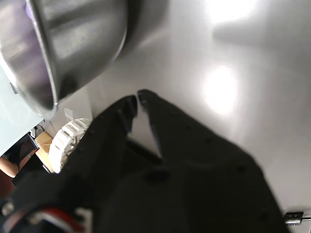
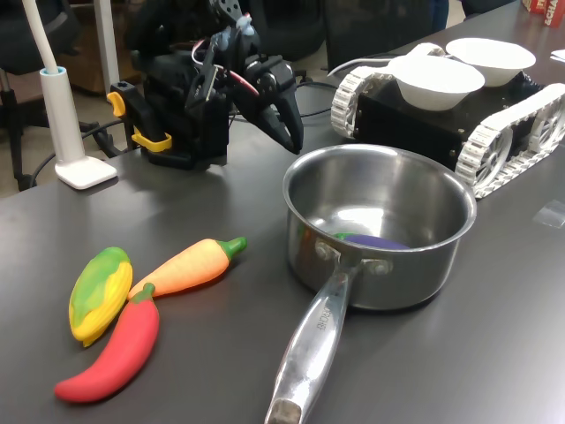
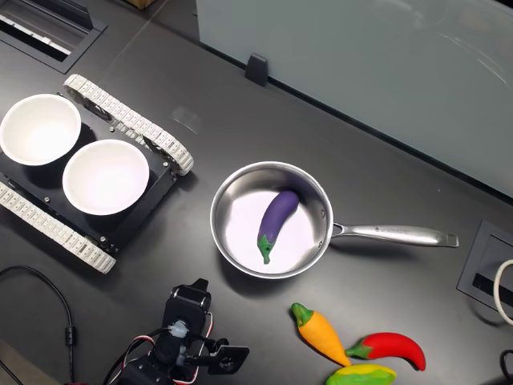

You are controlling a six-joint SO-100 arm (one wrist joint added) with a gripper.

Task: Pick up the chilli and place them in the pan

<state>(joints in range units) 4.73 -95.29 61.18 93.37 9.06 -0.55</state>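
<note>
Where the two black fingers [image 1: 137, 97] nearly meet at their tips in the wrist view: clenched, gripping nothing, only a thin gap between them. Hanging above bare dark bench [image 1: 243, 121], close beside the steel wall of the pan [image 1: 73, 53].

In the first exterior view, fingers [image 2: 290, 132] pointing down, tips just behind the pan's far rim, apart from the metal. Behind them, the black arm [image 2: 199, 97] with red wires and yellow clamps at its base. To the first exterior view's left, a white lamp stand [image 2: 71, 132].

In the second exterior view, pan [image 3: 272, 218] near the middle of the bench, long handle stretching toward the second exterior view's right. Inside, lying on the bottom, a purple toy eggplant [image 3: 275, 220] with a green cap.

Chilli [image 3: 394, 348] outside the pan, flat on the bench, well apart from the fingers, near the second exterior view's lower right. Just beside it, an orange carrot [image 3: 321, 333] and a yellow-green corn cob [image 3: 361, 374]; in the first exterior view, chilli [image 2: 115, 353] touching both.

At the second exterior view's left, a black tracked vehicle [image 3: 80, 192] carrying two white bowls [image 3: 104, 176].
</note>
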